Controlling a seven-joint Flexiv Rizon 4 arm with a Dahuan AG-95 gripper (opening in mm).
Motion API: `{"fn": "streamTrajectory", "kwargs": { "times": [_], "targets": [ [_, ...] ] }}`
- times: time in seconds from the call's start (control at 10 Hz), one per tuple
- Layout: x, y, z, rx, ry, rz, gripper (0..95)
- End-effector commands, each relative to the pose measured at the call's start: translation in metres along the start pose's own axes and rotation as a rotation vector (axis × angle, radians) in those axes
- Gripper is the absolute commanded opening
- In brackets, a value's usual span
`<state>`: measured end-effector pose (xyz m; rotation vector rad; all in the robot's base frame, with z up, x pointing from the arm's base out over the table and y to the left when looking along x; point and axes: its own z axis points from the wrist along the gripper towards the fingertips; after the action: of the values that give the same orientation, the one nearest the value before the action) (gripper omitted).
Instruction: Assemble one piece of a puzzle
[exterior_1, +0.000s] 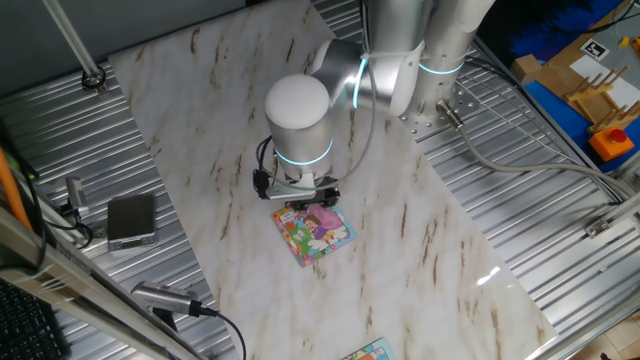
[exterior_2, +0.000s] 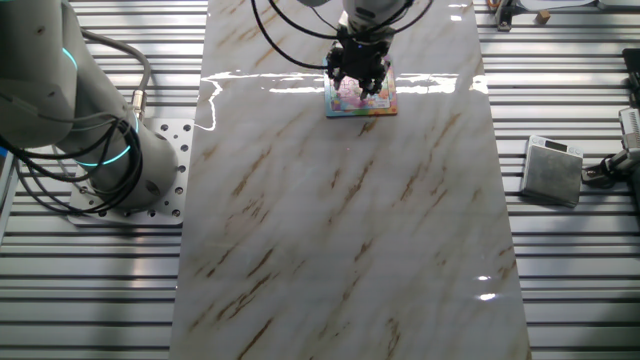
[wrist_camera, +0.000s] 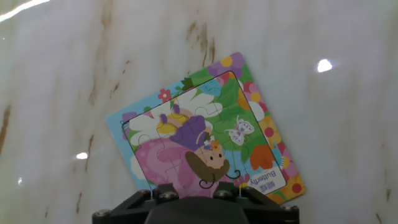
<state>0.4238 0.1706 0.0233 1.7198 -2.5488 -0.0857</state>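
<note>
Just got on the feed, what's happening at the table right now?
The arm has its gripper low over one edge of the puzzle, a small cartoon board lying on the marble tabletop. In the hand view, a pink piece sits right at the fingers, over the pink figure. Whether it is seated or still held cannot be told; the fingertips are hidden.

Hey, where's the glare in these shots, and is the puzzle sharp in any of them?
One fixed view: a small bright glint on the marble tabletop, puzzle small and soft. The other fixed view: a bright reflective band across the marble right beside the puzzle. Hand view: white hotspots near the top corners, puzzle sharp and detailed, gripper body dark at the bottom edge.
</note>
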Motion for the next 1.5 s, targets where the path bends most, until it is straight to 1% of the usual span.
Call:
{"fn": "streamTrajectory", "kwargs": {
  "times": [0.1, 0.2, 0.3, 0.5, 0.6, 0.7, 0.8, 0.9, 1.0, 1.1, 1.2, 1.3, 1.4, 1.5],
  "targets": [
    [0.001, 0.001, -0.001, 0.009, 0.000, 0.015, 38.0],
    [0.000, 0.002, 0.000, -0.002, -0.003, 0.018, 38.0],
    [0.000, 0.002, 0.000, -0.007, -0.012, 0.028, 57.0],
    [0.000, 0.002, 0.000, -0.003, 0.008, 0.091, 57.0],
    [0.000, 0.002, 0.000, 0.004, 0.020, 0.107, 57.0],
    [0.000, 0.002, 0.000, 0.008, 0.027, 0.116, 38.0],
    [0.004, -0.001, -0.001, 0.009, 0.032, 0.124, 38.0],
    [0.016, -0.011, -0.005, 0.007, 0.040, 0.116, 38.0],
    [0.035, -0.029, -0.009, 0.005, 0.036, 0.097, 38.0],
    [0.050, -0.044, -0.010, 0.005, 0.032, 0.086, 38.0],
    [0.059, -0.053, -0.010, 0.004, 0.029, 0.079, 38.0],
    [0.070, -0.066, -0.011, 0.003, 0.026, 0.058, 38.0],
    [0.084, -0.087, -0.016, 0.006, 0.035, 0.040, 38.0],
    [0.088, -0.093, -0.018, 0.006, 0.037, 0.030, 38.0]
  ]
}}
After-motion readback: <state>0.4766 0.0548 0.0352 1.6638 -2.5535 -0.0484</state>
